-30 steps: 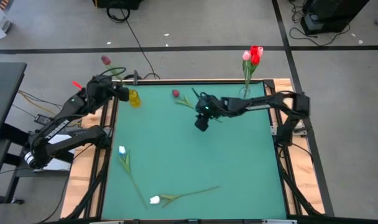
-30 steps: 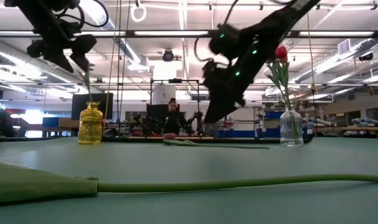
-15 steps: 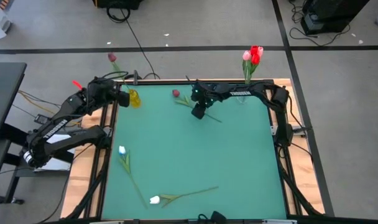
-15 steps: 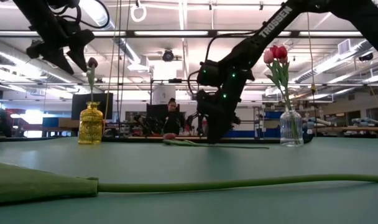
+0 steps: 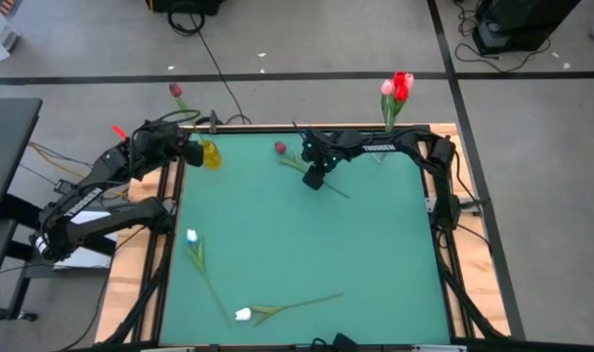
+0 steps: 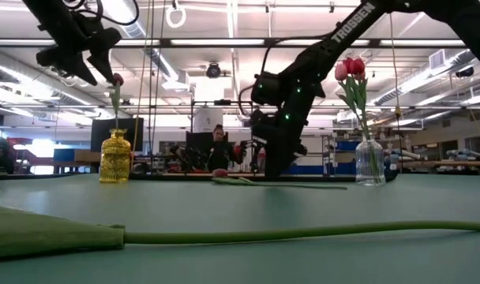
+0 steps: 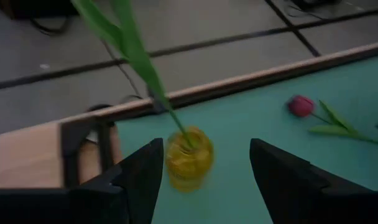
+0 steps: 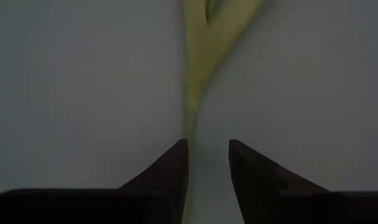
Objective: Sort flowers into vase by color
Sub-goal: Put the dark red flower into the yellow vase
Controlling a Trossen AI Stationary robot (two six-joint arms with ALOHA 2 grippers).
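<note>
step: picking up dark red tulip (image 5: 279,149) | right gripper (image 5: 316,180) fingers narrow, straddling its stem | left gripper (image 5: 191,147) fingers wide over yellow vase (image 5: 211,154) | next: pinch, lift

Green table (image 5: 375,254), black floor cable (image 5: 211,54) (behind it), person (image 6: 218,150) beyond

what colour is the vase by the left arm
Yellow: the vase shows best in the left wrist view, a green stem in it.
</note>
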